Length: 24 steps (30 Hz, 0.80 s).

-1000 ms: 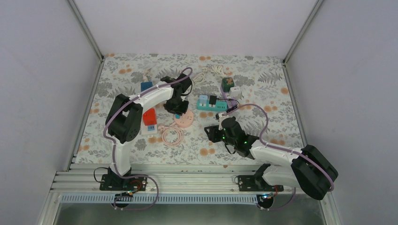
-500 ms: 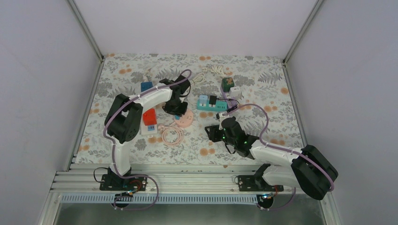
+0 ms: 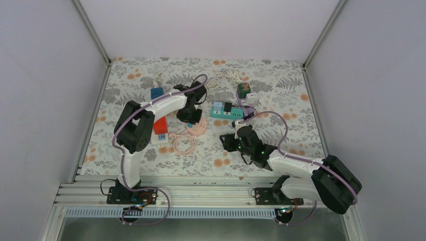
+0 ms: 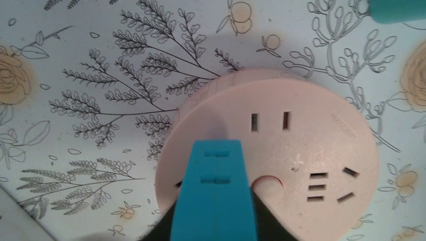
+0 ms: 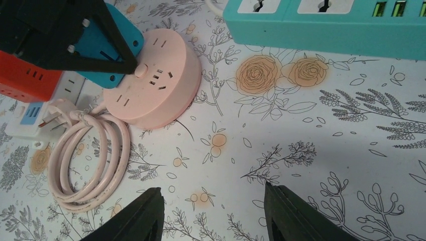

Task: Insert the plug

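- Hovering over the pink round socket, your left gripper clenched the blue plug, apparently unseated.
- Next you likely needed its pins aligned, then pressed down.
- Your right gripper sat released.

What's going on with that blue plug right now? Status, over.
Left gripper shut on blue plug, poised over pink round socket, prongs hidden. Right gripper open, hovering above the cloth, holding nothing. Visible socket slots unblocked.

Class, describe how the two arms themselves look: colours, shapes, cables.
The left arm and right arm have white links, bulky black joints and lilac cables looping alongside. Green lights glow near the right wrist. Jaws are black, tapered.
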{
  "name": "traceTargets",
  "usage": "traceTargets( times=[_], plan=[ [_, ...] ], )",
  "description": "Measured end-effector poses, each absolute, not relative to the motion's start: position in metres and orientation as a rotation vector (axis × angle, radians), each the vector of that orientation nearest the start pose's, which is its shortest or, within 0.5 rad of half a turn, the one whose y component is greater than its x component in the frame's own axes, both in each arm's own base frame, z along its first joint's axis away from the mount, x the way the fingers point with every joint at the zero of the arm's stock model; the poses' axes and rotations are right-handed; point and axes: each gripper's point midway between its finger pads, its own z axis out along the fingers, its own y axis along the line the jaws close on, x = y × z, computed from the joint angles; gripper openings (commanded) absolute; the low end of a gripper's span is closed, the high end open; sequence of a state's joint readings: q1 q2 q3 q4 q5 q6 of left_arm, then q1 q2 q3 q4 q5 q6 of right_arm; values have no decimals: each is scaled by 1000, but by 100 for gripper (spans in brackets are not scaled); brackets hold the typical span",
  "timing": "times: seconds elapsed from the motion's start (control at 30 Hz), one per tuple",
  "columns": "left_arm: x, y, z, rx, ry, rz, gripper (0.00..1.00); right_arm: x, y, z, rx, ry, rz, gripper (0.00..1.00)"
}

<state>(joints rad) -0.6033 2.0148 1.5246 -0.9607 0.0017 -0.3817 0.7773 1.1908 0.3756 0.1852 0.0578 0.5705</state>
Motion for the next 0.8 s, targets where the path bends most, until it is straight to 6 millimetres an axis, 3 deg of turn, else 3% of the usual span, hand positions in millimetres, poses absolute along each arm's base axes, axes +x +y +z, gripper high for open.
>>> traceTargets(
  times=[0.07, 0.23, 0.3, 0.43, 0.6, 0.8],
  plan=[
    [335, -231, 46, 339, 3022, -81, 55, 244, 225, 77, -199, 2277, 671, 53],
    [343, -232, 65, 336, 2995, -76, 79, 245, 225, 77, -194, 2276, 669, 54],
    [347, -234, 80, 330, 2954, -108, 83, 244, 225, 78, -191, 2275, 670, 54],
    [353, -236, 134, 301, 2802, -212, 87, 244, 222, 80, -184, 2274, 662, 59],
    [342, -212, 192, 206, 2578, -292, 95, 246, 215, 88, -165, 2271, 622, 71],
    [309, -177, 238, 119, 2303, -399, 100, 265, 194, 136, -96, 2183, 507, 89]
  ],
)
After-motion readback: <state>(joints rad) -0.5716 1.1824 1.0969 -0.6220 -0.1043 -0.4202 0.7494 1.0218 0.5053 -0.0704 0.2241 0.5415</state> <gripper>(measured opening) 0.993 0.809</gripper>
